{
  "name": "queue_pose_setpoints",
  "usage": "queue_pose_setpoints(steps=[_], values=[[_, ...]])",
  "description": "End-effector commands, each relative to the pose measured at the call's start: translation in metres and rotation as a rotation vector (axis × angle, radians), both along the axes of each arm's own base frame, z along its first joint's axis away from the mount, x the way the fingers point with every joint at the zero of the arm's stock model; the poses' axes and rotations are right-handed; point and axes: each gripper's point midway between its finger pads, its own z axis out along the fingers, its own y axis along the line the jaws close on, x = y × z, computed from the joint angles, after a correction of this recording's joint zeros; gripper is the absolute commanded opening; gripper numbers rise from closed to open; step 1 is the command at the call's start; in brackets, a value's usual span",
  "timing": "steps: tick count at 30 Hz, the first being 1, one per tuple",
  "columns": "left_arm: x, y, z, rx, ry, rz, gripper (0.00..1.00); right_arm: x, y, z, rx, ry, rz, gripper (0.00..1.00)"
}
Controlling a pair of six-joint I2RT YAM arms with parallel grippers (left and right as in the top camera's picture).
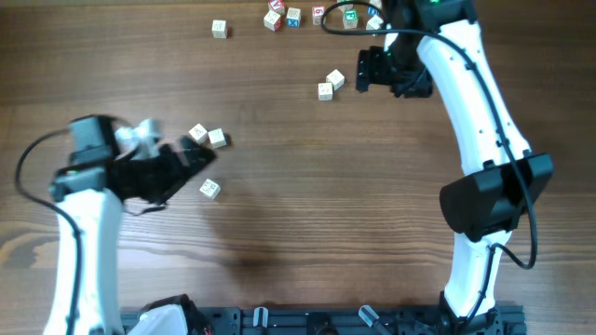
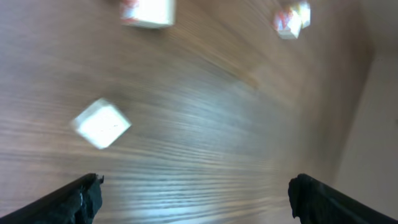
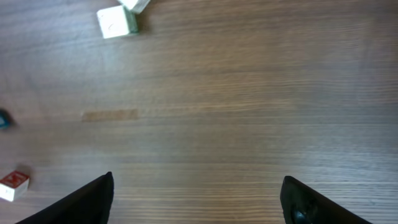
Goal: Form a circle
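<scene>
No circle shows; small pale wooden cubes lie in loose groups. Two cubes (image 1: 197, 133) (image 1: 217, 139) touch at centre left, and a third cube (image 1: 210, 188) lies just below them. My left gripper (image 1: 201, 167) is open beside these three, holding nothing. In the blurred left wrist view my left gripper (image 2: 196, 200) stands wide open over bare wood, with one cube (image 2: 101, 123) ahead on the left. Another pair of cubes (image 1: 335, 80) (image 1: 325, 91) lies just left of my open, empty right gripper (image 1: 361, 71). The right wrist view shows my right gripper (image 3: 196, 202) and a cube (image 3: 116, 22) far ahead.
Several printed cubes (image 1: 293, 17) sit in a row along the far edge, and one lone cube (image 1: 219, 29) lies further left. A red-faced cube (image 3: 13, 185) lies at the left of the right wrist view. The right arm (image 1: 484, 130) spans the table's right side.
</scene>
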Motion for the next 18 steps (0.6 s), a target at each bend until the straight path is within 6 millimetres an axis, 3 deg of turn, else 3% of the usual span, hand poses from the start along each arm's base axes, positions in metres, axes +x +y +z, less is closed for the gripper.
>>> queue_pose_setpoints(steps=[1, 4, 9, 13, 18], values=[[0.018, -0.005, 0.008, 0.31, -0.163, -0.086, 1.0, 0.007, -0.019, 0.017, 0.0, -0.059, -0.003, 0.91], [0.028, -0.01, 0.008, 0.413, -0.205, -0.109, 1.0, 0.011, -0.03, 0.018, -0.01, -0.068, -0.021, 0.93], [-0.005, 0.007, -0.034, 0.546, 0.031, -0.15, 1.0, 0.017, -0.031, 0.019, -0.006, -0.09, -0.027, 0.98], [-0.007, 0.019, -0.062, 0.608, 0.133, -0.149, 1.0, 0.019, -0.031, 0.019, -0.004, -0.097, -0.027, 1.0], [-0.01, 0.019, -0.105, 0.596, 0.243, -0.128, 1.0, 0.021, -0.031, 0.02, -0.002, -0.108, -0.027, 0.99]])
